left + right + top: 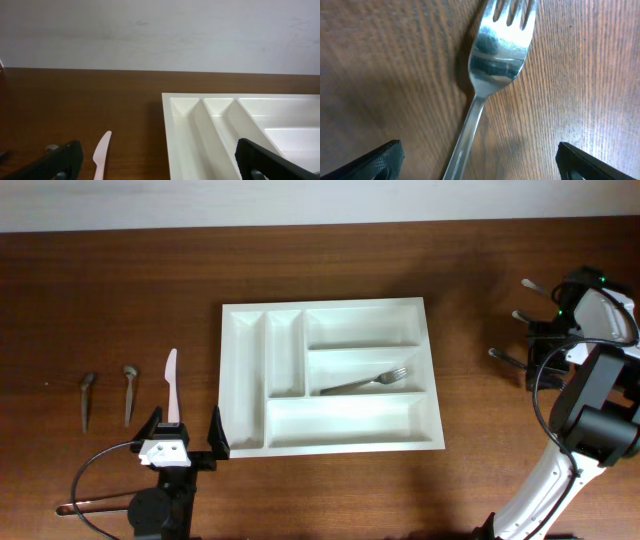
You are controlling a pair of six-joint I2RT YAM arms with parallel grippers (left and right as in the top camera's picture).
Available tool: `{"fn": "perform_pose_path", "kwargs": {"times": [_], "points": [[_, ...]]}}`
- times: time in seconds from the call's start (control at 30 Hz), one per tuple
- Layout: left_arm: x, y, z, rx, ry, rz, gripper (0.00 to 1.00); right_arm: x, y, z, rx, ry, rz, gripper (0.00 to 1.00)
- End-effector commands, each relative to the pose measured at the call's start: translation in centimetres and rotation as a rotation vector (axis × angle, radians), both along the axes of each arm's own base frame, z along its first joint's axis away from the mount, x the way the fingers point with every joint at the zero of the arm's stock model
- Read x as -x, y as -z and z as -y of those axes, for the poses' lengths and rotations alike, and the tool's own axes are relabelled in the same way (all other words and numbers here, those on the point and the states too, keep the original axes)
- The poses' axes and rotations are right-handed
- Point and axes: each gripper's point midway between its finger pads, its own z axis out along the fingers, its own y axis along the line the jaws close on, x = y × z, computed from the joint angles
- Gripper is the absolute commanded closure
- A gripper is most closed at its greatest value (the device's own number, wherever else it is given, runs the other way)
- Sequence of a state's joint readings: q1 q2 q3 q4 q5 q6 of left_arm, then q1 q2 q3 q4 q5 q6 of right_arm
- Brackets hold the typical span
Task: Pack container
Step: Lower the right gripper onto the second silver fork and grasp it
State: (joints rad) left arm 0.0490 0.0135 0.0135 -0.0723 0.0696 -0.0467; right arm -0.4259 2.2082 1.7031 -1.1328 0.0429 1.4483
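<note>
The white five-compartment container (250, 380) lies mid-table, with one metal fork (365, 383) in its middle wide compartment. It also shows in the left wrist view (190, 130). My left gripper (186, 433) is open and empty at the tray's front left corner, just in front of a pale plastic knife (172, 385), seen too in the left wrist view (101, 152). My right gripper (545, 345) is open, low over the table at the far right. A metal fork (492, 60) lies between its fingers, with its handle running toward the jaws.
Two metal spoons (86, 398) (129, 390) lie left of the plastic knife. More metal utensils (507, 358) stick out around the right gripper. A thin metal handle (95, 502) lies by the left arm's base near the front edge.
</note>
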Motion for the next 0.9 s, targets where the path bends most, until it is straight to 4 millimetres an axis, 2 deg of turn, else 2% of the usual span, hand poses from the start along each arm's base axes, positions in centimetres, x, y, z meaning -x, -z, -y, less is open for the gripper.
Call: {"fn": "perform_pose_path", "kwargs": {"times": [0.0, 0.33, 0.7, 0.87], "points": [[0.0, 0.2, -0.3, 0.005, -0.017, -0.001, 0.01, 0.4, 1.1, 0.0, -0.015, 0.070, -0.024, 0.01], [0.0, 0.2, -0.3, 0.005, -0.017, -0.001, 0.01, -0.5, 1.3, 1.3, 0.054, 0.102, 0.007, 0.01], [0.0, 0.2, -0.3, 0.005, -0.017, -0.001, 0.01, 0.2, 3.5, 0.9, 0.029, 0.100, -0.046, 0.01], [0.0, 0.2, -0.3, 0.005, -0.017, -0.001, 0.01, 0.2, 3.6, 0.9, 0.030, 0.100, -0.045, 0.01]]}}
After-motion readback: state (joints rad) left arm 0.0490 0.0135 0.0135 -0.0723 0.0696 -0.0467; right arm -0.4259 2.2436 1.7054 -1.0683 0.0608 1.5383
